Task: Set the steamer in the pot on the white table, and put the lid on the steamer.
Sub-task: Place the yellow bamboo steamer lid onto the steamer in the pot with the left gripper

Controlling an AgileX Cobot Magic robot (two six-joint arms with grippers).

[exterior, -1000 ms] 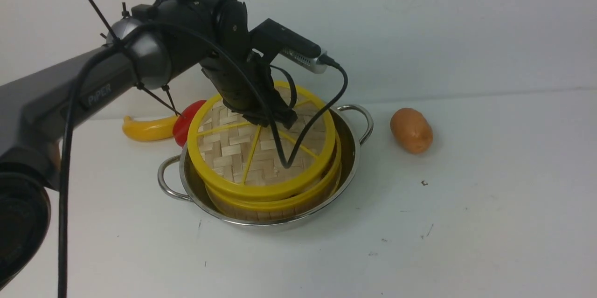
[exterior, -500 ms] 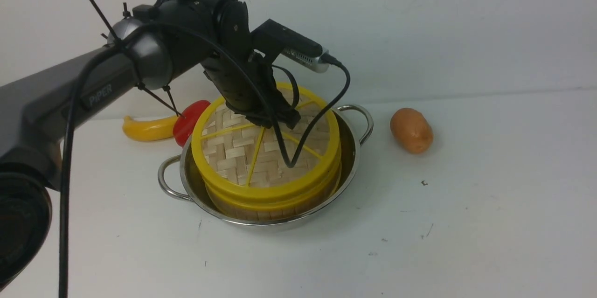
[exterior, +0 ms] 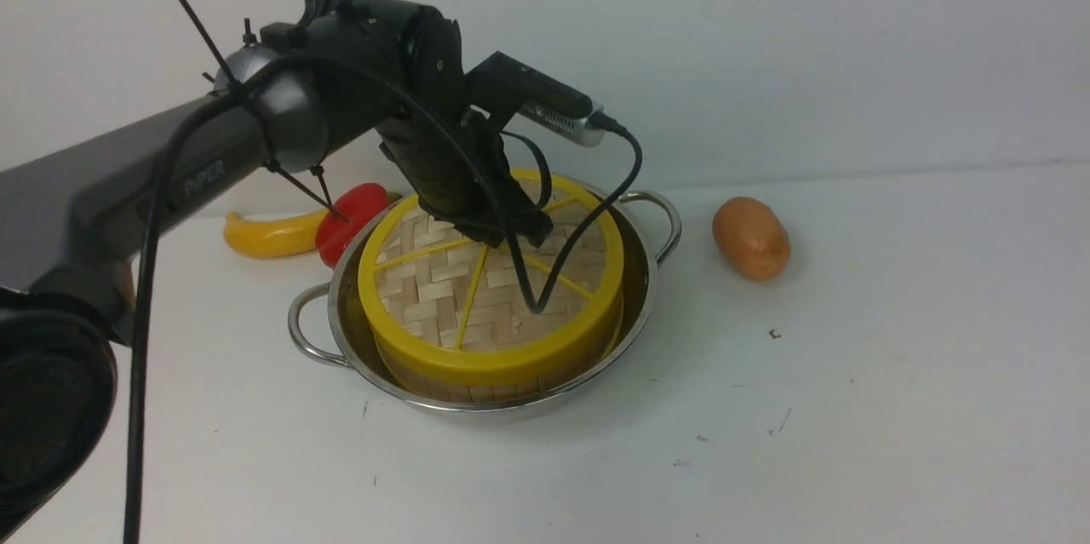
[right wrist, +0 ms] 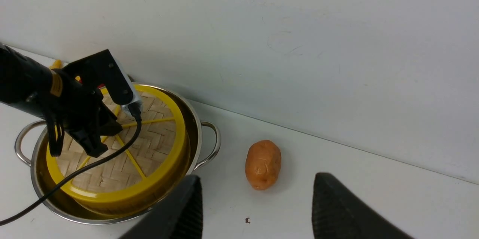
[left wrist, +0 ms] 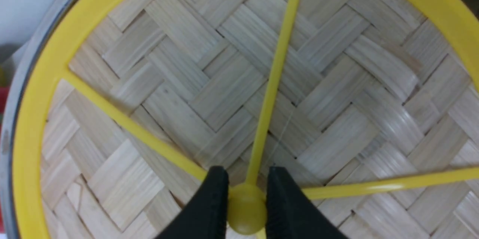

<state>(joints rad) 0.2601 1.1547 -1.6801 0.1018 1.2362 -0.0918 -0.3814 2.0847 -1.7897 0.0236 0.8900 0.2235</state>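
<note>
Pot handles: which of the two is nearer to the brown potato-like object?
The right-hand handle in the front view; the other, at the pot's left, lies beyond the lid.

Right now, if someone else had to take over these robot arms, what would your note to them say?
Left gripper: closed on the yellow centre knob of the lid.
Right gripper: open, empty.
Things: the steamer is in the pot on the white table; the lid lies on the steamer.
Done: steamer placed, lid on by the look of it.
Left: probably just open the left gripper and lift it away gently.
</note>
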